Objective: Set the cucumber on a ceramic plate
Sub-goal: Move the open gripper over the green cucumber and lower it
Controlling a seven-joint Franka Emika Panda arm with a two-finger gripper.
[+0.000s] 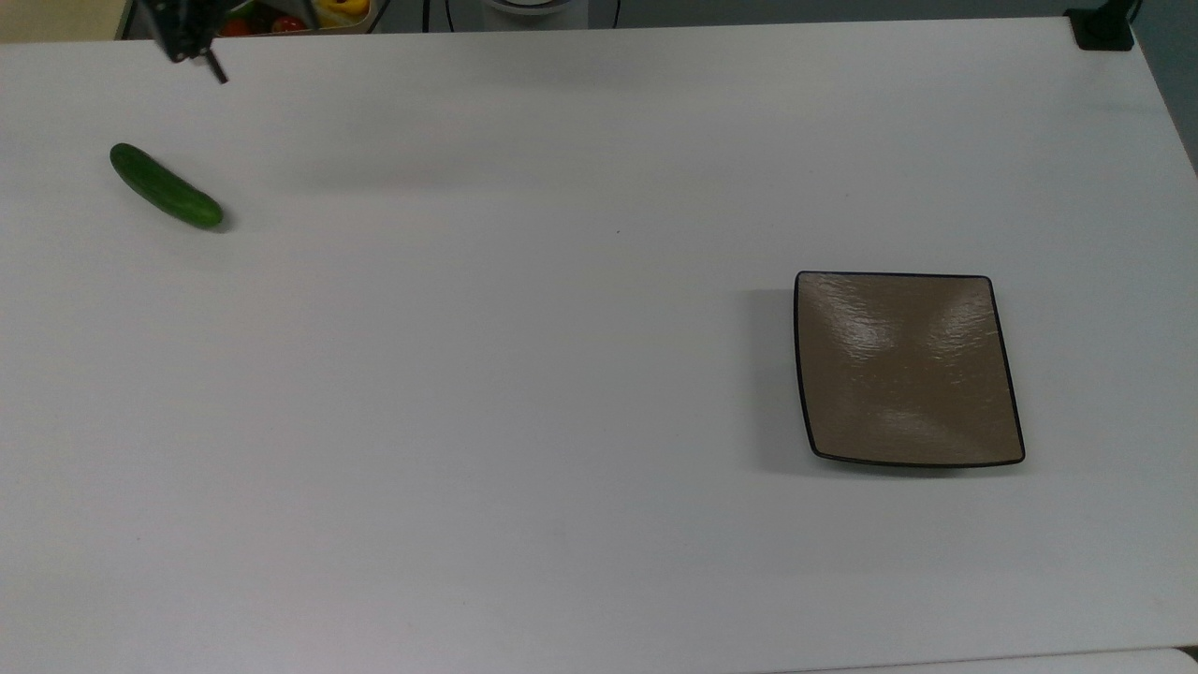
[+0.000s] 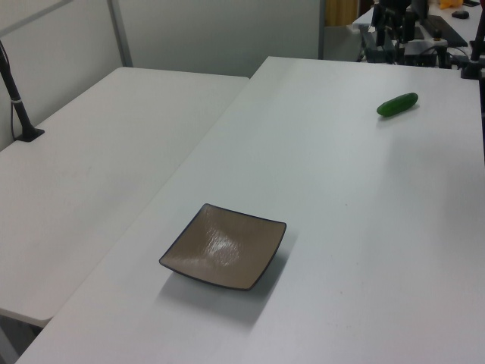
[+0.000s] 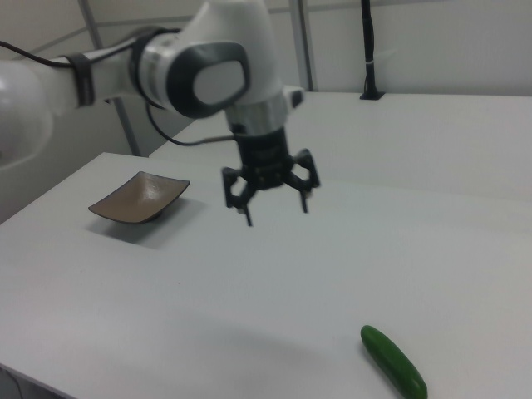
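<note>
In the top view, the gripper (image 1: 201,51) was cut off by the upper edge, one dark finger (image 1: 217,71) pointing down over the white table (image 1: 524,374); its spread could not be read there. Behind the table's far edge a container (image 1: 309,17) held red and yellow items, too cropped to identify. The cucumber (image 1: 166,185) lay bare on the table at the top view's left, well apart from the ceramic plate (image 1: 906,368), which held nothing.

In the left view, the plate (image 2: 224,246) sat empty near the front, the cucumber (image 2: 398,104) far back at the left view's right. Dark equipment beyond it was hard to make out.

In the right view, the gripper (image 3: 271,202) hung above the table with its fingers spread wide, gripping nothing. The cucumber (image 3: 392,362) lay near the bottom edge, and the plate (image 3: 140,197) stood empty at the right view's left. No writing was legible.
</note>
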